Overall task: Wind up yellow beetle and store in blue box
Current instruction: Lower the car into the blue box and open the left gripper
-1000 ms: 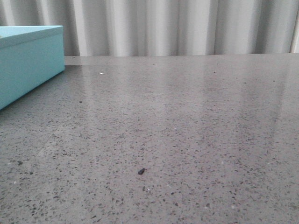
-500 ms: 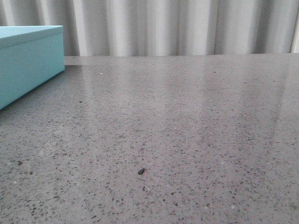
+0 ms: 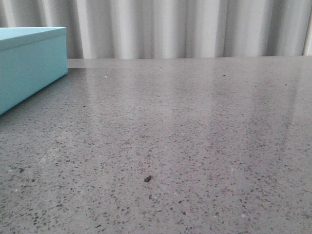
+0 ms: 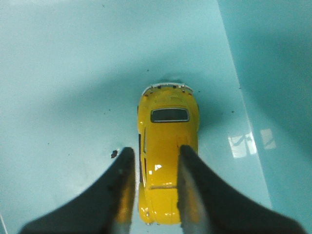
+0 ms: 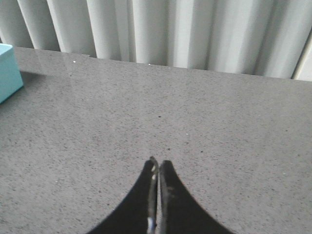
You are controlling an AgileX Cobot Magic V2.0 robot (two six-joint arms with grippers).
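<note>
In the left wrist view the yellow beetle [image 4: 168, 146] lies on a glossy turquoise surface of the blue box [image 4: 63, 87], seen from above. My left gripper [image 4: 156, 150] is open and hangs just above the car. One finger stands beside the car's side and the other overlaps its roof. A thin strip of turquoise shows between car and finger. The blue box also shows at the far left of the front view [image 3: 29, 63] and as a corner in the right wrist view [image 5: 7, 68]. My right gripper [image 5: 157, 163] is shut and empty over the grey table.
A grey speckled table [image 3: 195, 136] runs back to a pleated white curtain [image 3: 185, 29]. A small dark speck [image 3: 147, 179] lies near the front. A darker turquoise face [image 4: 273, 73] borders the surface the car lies on.
</note>
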